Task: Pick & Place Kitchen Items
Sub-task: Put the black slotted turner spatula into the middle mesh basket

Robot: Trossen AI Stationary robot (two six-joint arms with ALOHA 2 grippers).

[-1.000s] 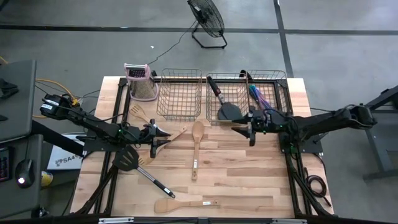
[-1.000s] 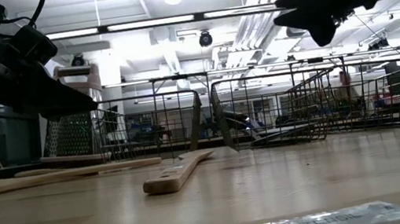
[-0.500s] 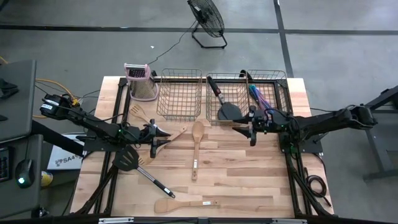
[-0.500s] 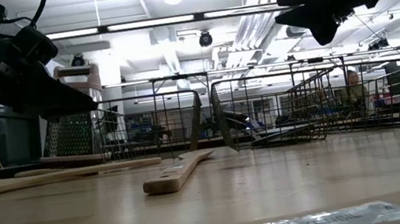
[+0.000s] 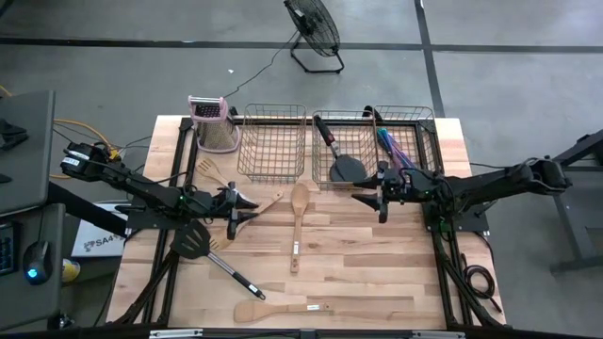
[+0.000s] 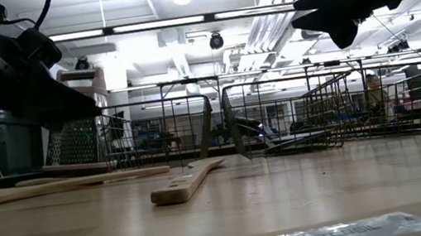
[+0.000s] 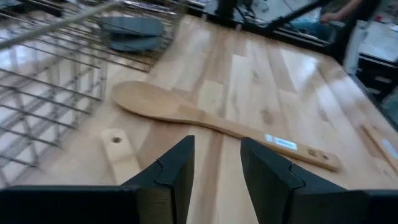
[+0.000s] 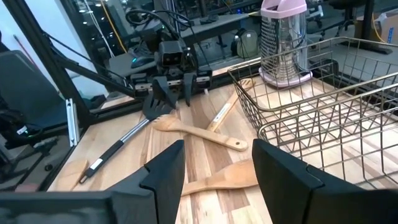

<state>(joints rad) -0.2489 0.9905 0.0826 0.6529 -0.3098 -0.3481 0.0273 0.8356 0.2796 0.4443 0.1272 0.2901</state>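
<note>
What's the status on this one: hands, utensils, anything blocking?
Left hand open, empty, above table by wooden spoon. Right hand open, empty, beside baskets. Black spatula already in middle basket. Nothing blocking.

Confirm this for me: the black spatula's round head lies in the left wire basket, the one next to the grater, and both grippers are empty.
One detail is wrong. In the high view the black spatula lies in the middle wire basket; the basket beside the grater holds nothing visible. The rest stands: the left gripper and right gripper both hold nothing, fingers apart.
</note>
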